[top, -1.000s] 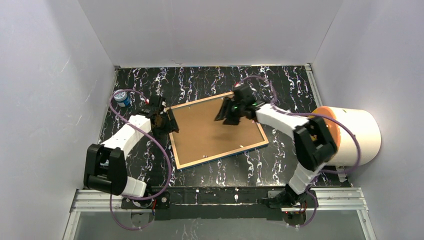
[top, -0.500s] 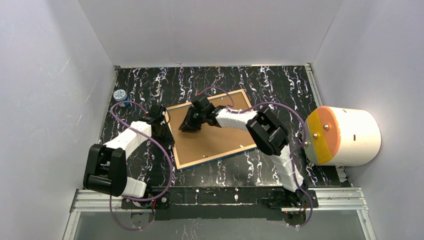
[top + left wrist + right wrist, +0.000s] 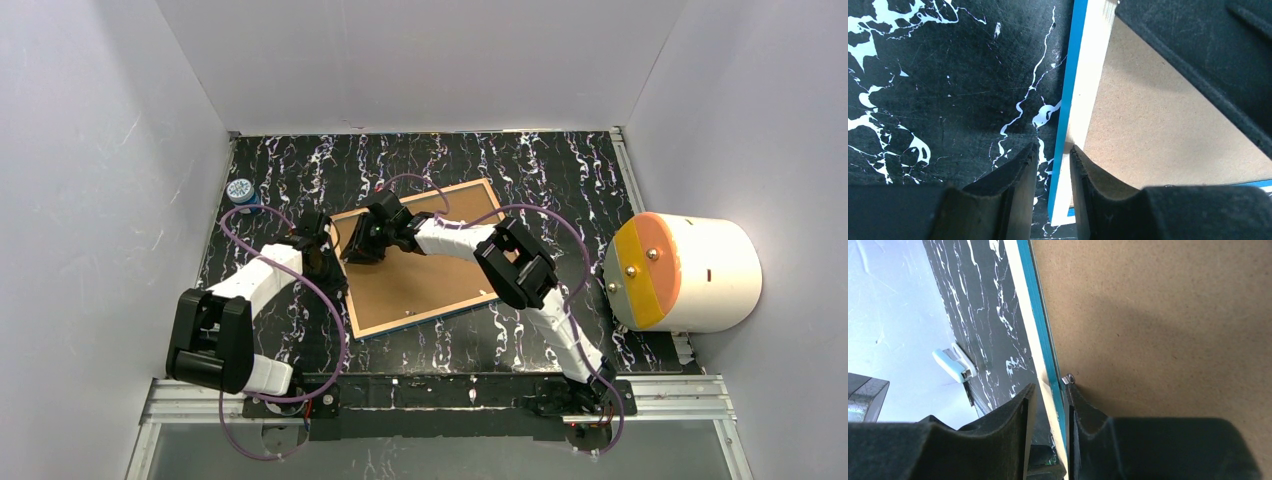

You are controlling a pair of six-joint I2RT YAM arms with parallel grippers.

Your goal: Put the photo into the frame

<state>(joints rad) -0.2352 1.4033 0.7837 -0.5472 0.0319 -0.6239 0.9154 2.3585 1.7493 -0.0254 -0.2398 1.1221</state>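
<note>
The frame [image 3: 430, 313] lies face down on the black marbled table, with the plain brown backing board [image 3: 425, 270] filling its back. The photo is hidden. My left gripper [image 3: 325, 255] is at the frame's left edge. In the left wrist view [image 3: 1053, 150] its jaws stand narrow around the blue and wood rim [image 3: 1088, 75] near a corner. My right gripper [image 3: 358, 248] is at the far left part of the frame. In the right wrist view [image 3: 1048, 387] its jaws stand part open around the rim [image 3: 1033, 315] beside a small metal tab [image 3: 1068, 379].
A big white cylinder with an orange face [image 3: 690, 272] lies at the right edge of the table. A small blue round object [image 3: 240, 192] sits at the far left. A white and light-blue object [image 3: 953, 365] stands by the wall. Grey walls close in three sides.
My right arm swung left across the backing board, from the frame's far right part to its far left rim. My left gripper stayed at the left edge.
</note>
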